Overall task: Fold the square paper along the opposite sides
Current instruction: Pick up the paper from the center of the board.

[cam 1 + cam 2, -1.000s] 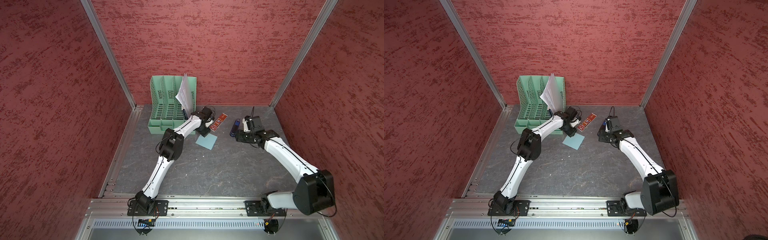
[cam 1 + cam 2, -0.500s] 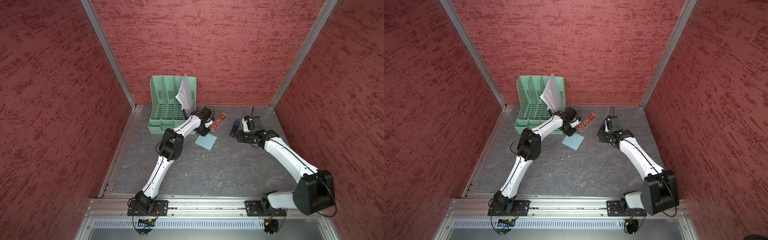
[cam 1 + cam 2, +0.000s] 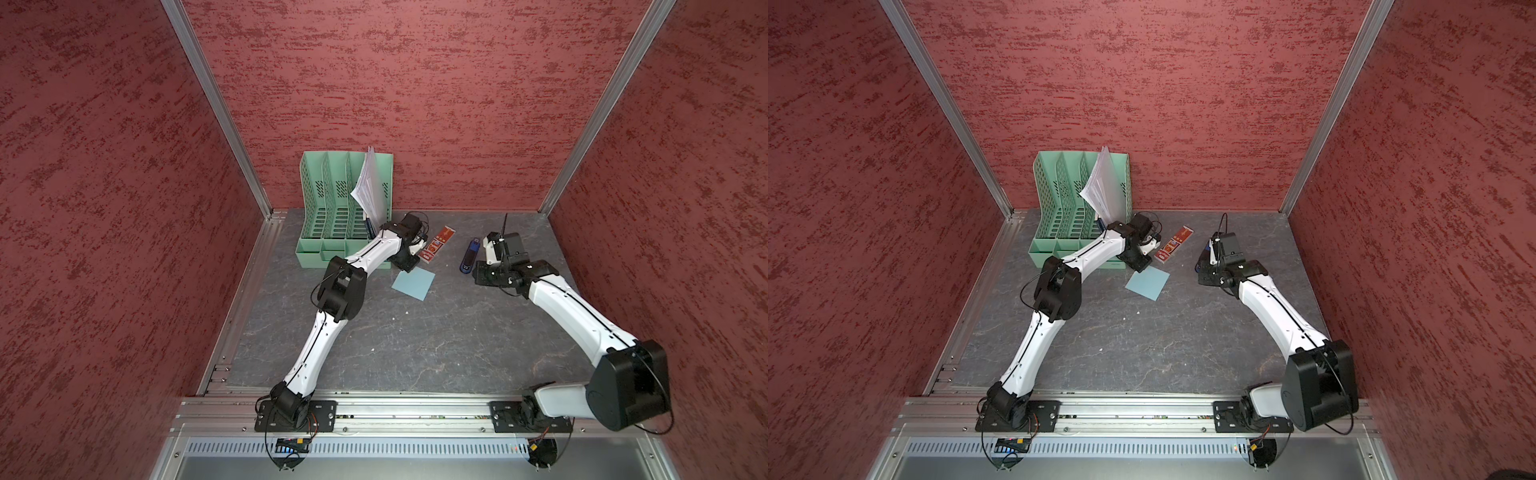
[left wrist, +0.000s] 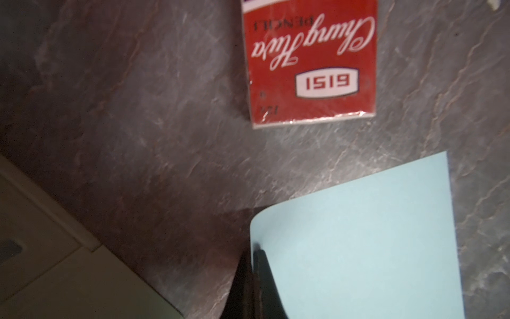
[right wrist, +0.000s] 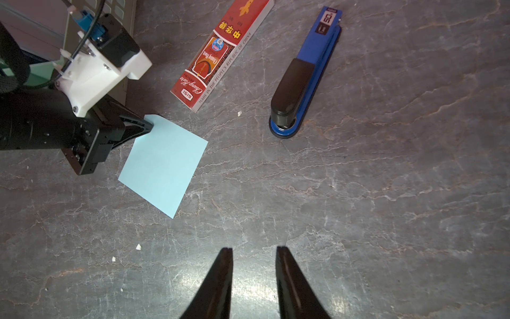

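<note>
One corner of the square paper is pinched between the clenched jaws of the left gripper; the rest of the sheet is laid on the table, near the red pencil box. The jaws of the right gripper are held parted, with nothing between them, above the table.

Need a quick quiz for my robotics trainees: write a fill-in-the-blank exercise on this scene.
1. The left gripper is ____ on a corner of the square paper.
2. The right gripper, jaws apart, holds ____.
3. The stapler has a black top and a ____ base.
4. The white sheets stand in the ____ file organizer.
Missing words: shut; nothing; blue; green.
</note>
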You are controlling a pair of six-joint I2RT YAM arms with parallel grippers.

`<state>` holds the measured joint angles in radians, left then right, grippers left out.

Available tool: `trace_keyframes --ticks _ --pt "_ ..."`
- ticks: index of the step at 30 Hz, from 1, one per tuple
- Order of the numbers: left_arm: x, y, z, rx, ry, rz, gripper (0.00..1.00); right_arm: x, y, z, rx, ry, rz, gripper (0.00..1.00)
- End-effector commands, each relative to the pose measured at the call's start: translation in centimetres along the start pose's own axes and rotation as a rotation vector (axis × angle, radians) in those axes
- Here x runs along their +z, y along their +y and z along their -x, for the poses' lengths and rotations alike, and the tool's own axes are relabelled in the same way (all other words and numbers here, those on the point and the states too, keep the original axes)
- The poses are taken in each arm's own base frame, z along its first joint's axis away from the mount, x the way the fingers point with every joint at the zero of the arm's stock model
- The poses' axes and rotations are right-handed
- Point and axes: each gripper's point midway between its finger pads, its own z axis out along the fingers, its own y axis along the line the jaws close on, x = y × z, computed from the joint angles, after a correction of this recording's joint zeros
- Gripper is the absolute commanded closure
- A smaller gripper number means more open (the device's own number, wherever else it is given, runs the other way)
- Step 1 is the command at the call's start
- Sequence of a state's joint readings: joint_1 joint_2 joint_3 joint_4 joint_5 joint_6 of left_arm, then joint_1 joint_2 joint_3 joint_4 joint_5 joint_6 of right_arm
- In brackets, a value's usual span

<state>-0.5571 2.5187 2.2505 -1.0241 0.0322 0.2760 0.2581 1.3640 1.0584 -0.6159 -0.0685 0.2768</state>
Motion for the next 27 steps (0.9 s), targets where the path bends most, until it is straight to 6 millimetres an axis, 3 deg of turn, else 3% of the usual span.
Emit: trace_keyframes --ticks 1,5,10,16,24,27 --pt "-1.6 0.0 0.4 -0.029 -0.027 -0.018 1.0 -1.4 0.9 0.8 -0.028 -0.059 0.058 0.59" --pt "-5.4 -0.6 1.5 -0.054 -0.09 -0.027 1.0 -3.9 3.3 1.1 -0.08 -0.148 0.21 0.4" --pt "-12.4 -1.5 2.9 -0.079 -0.227 -0.018 1.0 -8.1 5.6 1.8 -0.128 -0.342 0.37 0.09" --pt "-20.0 -3.4 3.2 -0.06 -0.338 0.017 1.0 -10.6 6.5 2.3 -0.176 -0.44 0.444 0.05" --pt "-29.1 -7.6 2.4 0.013 -0.483 -0.002 1.0 -12.9 9.6 3.1 -0.308 -0.53 0.669 0.07" --pt "-32.1 -8.6 1.8 0.024 -0.541 -0.023 1.0 -12.4 9.0 3.2 -0.301 -0.529 0.661 0.07"
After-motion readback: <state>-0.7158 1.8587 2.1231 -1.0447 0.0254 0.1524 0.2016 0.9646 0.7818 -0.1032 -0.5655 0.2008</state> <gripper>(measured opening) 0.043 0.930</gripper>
